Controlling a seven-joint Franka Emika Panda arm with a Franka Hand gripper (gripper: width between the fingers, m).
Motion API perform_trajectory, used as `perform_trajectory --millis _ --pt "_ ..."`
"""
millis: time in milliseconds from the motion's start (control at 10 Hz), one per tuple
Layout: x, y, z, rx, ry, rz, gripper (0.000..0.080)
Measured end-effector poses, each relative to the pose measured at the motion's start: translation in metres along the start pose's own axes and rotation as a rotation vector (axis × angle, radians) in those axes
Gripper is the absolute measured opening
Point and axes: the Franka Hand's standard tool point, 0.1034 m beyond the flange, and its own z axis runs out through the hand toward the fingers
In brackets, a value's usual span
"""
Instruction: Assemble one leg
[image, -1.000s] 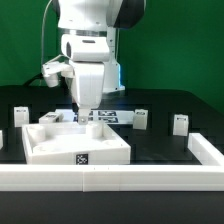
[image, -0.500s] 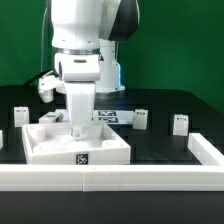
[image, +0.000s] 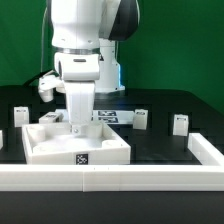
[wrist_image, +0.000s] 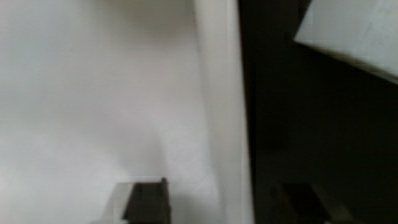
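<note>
Several small white legs with tags stand on the black table in the exterior view: one (image: 141, 119) to the right of the arm, one (image: 181, 123) further right, one (image: 20, 114) at the far left. My gripper (image: 77, 131) is far from them, low over the back wall of the large white square panel (image: 60, 150). In the wrist view my gripper (wrist_image: 219, 203) is open, its dark fingers (wrist_image: 146, 200) standing on either side of the panel's raised rim (wrist_image: 215, 100) with gaps to it. It holds nothing.
The marker board (image: 113, 116) lies behind the panel. A white rail (image: 110, 178) runs along the table's front and turns back at the exterior view's right (image: 205, 150). A white flat edge (wrist_image: 356, 40) shows beyond the rim in the wrist view.
From a second ago the arm moved toward the exterior view's left and lowered onto the panel's back wall. It has held still over the last half second.
</note>
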Motion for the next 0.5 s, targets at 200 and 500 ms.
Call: perform_trajectory --millis 200,500 --pt "0.0000 0.0008 -0.0004 -0.003 0.000 0.000 0.0066" --pt "0.0000 0.0012 -0.0006 -0.005 -0.001 0.000 0.0060"
